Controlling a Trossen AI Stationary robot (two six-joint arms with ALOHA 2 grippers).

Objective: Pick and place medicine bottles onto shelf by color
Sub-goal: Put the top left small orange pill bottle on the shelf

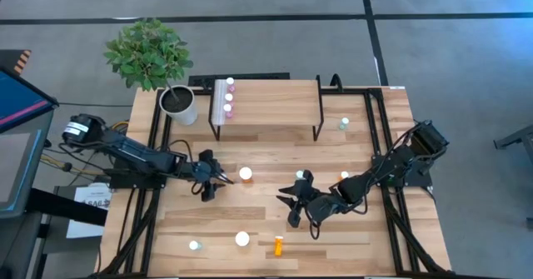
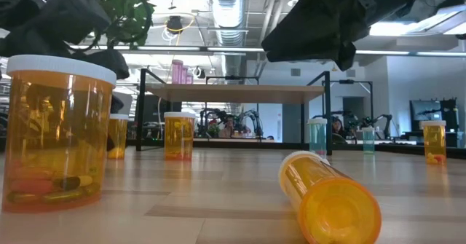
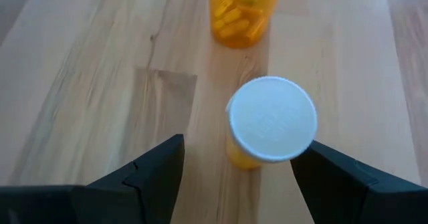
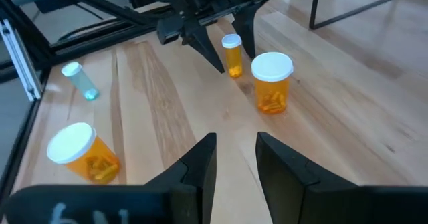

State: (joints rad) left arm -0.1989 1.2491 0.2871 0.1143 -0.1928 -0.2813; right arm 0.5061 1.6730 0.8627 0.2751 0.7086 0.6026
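A small orange medicine bottle [image 3: 273, 120] with a white cap stands upright on the table between the open fingers of my left gripper [image 3: 244, 145], which comes at it slanting down from the table's left [image 1: 216, 179]. I see no touch. Just beyond it stands a larger orange bottle [image 1: 246, 174] with a wide white cap. Three pink bottles [image 1: 229, 96] stand at the left end of the shelf [image 1: 275, 104]. My right gripper [image 1: 291, 202] hovers right of centre, its fingers [image 4: 235, 140] slightly apart with nothing between them.
Other bottles are spread around: a white-capped orange one [image 1: 242, 238], an orange one lying on its side [image 1: 278, 246] and a teal one [image 1: 194, 246] near the front edge, and a teal one [image 1: 343, 124] right of the shelf. A white plant pot [image 1: 179, 104] stands at the shelf's left.
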